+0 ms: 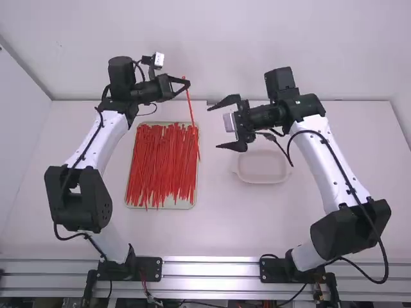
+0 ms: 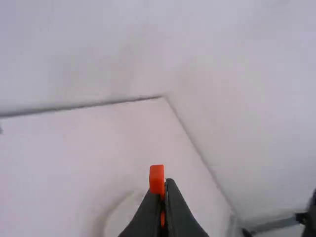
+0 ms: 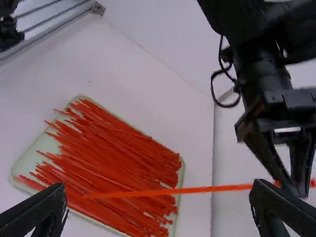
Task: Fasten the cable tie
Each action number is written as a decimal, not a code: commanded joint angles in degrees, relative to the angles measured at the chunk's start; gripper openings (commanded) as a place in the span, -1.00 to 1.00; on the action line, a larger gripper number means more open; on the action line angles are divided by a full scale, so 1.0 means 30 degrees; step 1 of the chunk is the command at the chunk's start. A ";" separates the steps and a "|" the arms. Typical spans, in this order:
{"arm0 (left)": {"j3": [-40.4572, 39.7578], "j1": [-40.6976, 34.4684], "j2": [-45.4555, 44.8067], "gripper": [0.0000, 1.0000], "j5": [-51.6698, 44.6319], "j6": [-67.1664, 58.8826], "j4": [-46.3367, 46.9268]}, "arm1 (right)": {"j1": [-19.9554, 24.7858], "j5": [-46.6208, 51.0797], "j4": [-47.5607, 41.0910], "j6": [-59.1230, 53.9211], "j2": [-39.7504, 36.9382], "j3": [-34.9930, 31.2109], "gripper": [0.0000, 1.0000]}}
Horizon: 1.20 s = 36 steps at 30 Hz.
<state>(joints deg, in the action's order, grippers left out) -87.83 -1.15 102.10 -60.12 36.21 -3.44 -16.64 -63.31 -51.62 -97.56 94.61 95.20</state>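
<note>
My left gripper [image 1: 178, 86] hovers above the far edge of the tray, shut on the head end of one red cable tie [image 1: 189, 104]. The tie's strap hangs down towards the pile. In the left wrist view the tie's orange head [image 2: 156, 178] sticks out between the closed fingers [image 2: 173, 207]. My right gripper [image 1: 218, 126] is open, just right of the hanging tie and level with it. From the right wrist, the held tie [image 3: 173, 191] runs across in front of the spread fingers [image 3: 276, 207], one end in the left gripper [image 3: 284, 153].
A pale tray [image 1: 135, 204] with a pile of many red cable ties [image 1: 164, 163] lies left of centre. A white shallow bowl [image 1: 261, 170] sits on the table under the right arm's wrist. The table's far edge meets the wall behind both grippers.
</note>
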 commanded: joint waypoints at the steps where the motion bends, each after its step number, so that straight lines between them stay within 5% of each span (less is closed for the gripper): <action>1: -0.0510 -0.0117 0.0124 -0.95 -0.2521 0.2994 0.0000 | -0.0525 -0.0452 -0.0007 -0.3592 0.0109 0.0495 0.96; 6: -0.0510 -0.0117 0.0124 -0.96 -0.3344 0.5559 -0.0015 | -0.1093 -0.0474 0.0051 -0.7512 0.0109 0.0495 0.96; 26: -0.0510 -0.0117 0.0124 -0.96 -0.5319 1.2007 -0.0073 | 0.0430 -0.7533 0.3038 -0.7497 0.0109 0.0495 0.96; 36: -0.0510 -0.0087 0.0124 -0.95 -0.6098 1.7238 -0.0131 | -0.0692 -0.7395 0.2973 -0.7453 0.0109 0.0495 0.96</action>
<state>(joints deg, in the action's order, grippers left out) -87.83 -1.19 102.10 -76.88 83.00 -3.66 -17.85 -83.88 -42.63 -120.03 94.61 95.20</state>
